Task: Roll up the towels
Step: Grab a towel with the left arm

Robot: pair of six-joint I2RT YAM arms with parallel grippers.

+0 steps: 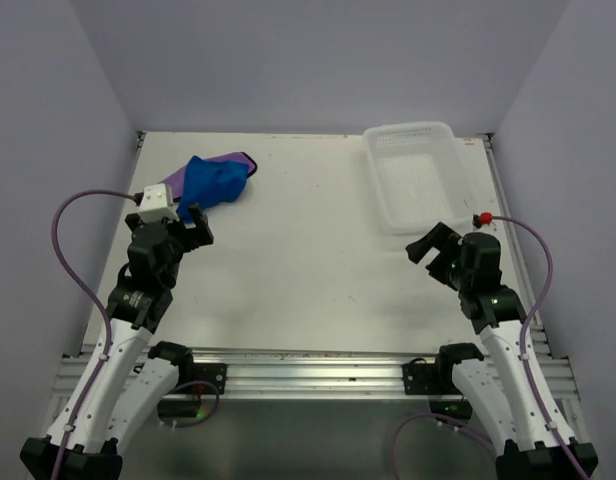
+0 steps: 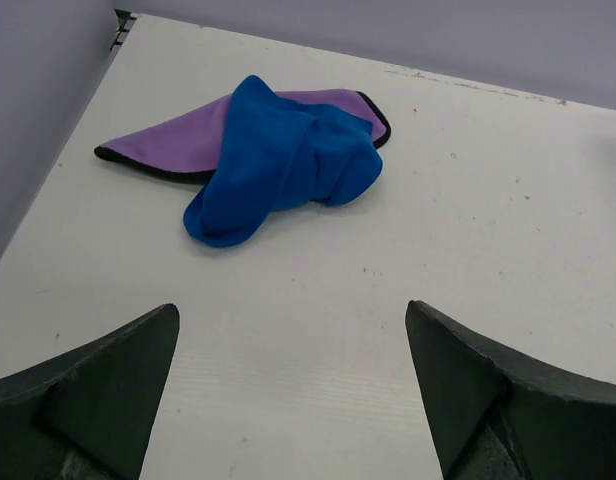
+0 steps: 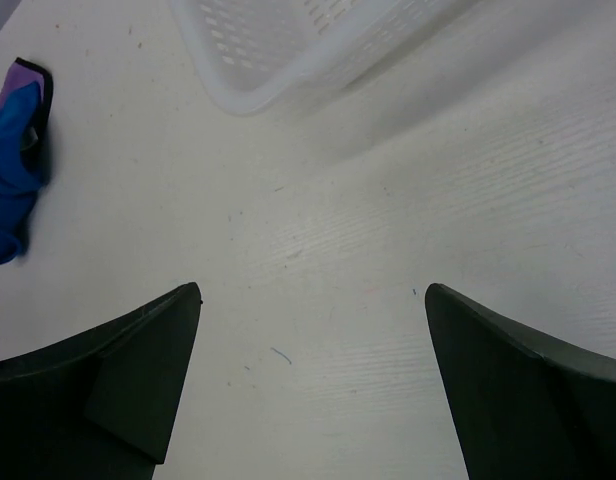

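In the top view, the left gripper is seen with its jaws spread wide and nothing held between them. The blue towel lies just ahead of it, bunched into a loose heap. The purple towel is spread beneath and beyond the blue one, farther from the fingers, and its dark edge is shown at the far corner. The right gripper is also spread wide and empty. Both towels are found well apart from it, across the table to its left. A white mesh basket stands just ahead of this gripper.

In the left wrist view, the two dark fingers are set wide apart at the bottom, over bare table. The blue towel is placed ahead of them and slightly left of the gap's middle, apart from both tips. It is crumpled into soft folds and draped over the purple towel, which lies flat with a black border and reaches out to the left.

In the right wrist view, the right gripper is shown wide open and empty. The blue towel and a purple corner edged in black are cut off by the frame, far to the left and ahead. The basket is seen ahead, resting on the table.
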